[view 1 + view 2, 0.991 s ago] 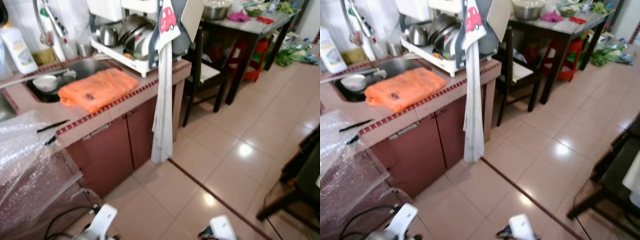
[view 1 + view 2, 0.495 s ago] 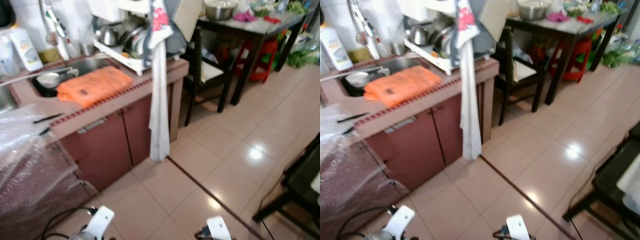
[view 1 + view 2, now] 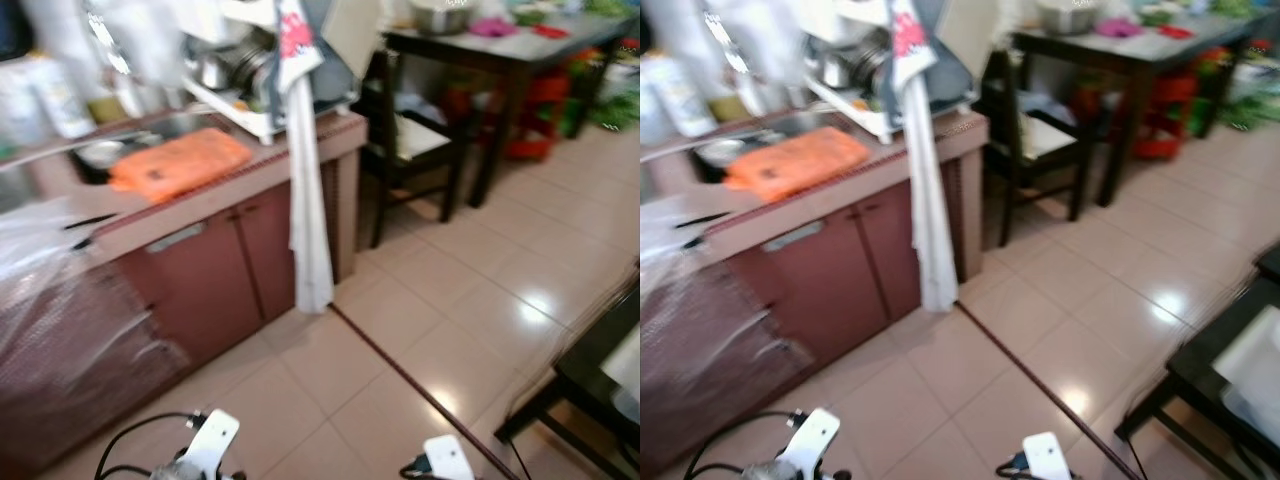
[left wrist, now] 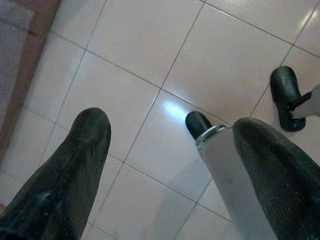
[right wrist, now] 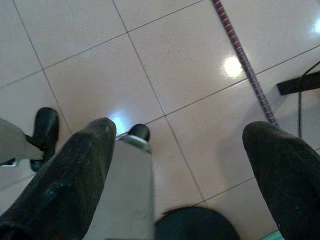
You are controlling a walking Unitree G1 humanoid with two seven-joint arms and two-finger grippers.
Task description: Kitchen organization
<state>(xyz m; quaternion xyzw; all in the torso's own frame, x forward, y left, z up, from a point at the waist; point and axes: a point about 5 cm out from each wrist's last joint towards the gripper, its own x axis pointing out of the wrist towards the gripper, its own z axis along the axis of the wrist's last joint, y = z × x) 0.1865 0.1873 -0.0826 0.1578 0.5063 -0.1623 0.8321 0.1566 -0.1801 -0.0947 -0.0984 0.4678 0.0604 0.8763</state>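
Note:
An orange cloth (image 3: pixel 180 163) lies on the tiled kitchen counter (image 3: pixel 230 195), next to a sink holding a small bowl (image 3: pixel 100 153). A white dish rack (image 3: pixel 250 95) with metal pots stands at the counter's end, and a long white towel (image 3: pixel 305 200) hangs from it. Both arms hang low over the floor tiles. My left gripper (image 4: pixel 170 122) is open with nothing between its fingers (image 4: pixel 85 150). My right gripper (image 5: pixel 181 130) is open too, fingers (image 5: pixel 85 165) wide apart. The picture is blurred.
Bubble wrap (image 3: pixel 50 290) covers a low unit at the left. A dark chair (image 3: pixel 410 140) and a dark table (image 3: pixel 500 50) with a red stool (image 3: pixel 535 115) stand behind. Black furniture (image 3: pixel 600 380) juts in at the right. Open tiled floor (image 3: pixel 400 330) lies ahead.
The whole picture has shifted and blurred, so the camera has moved; the counter now sits further left. The arms still hang low and nothing on the counter has moved.

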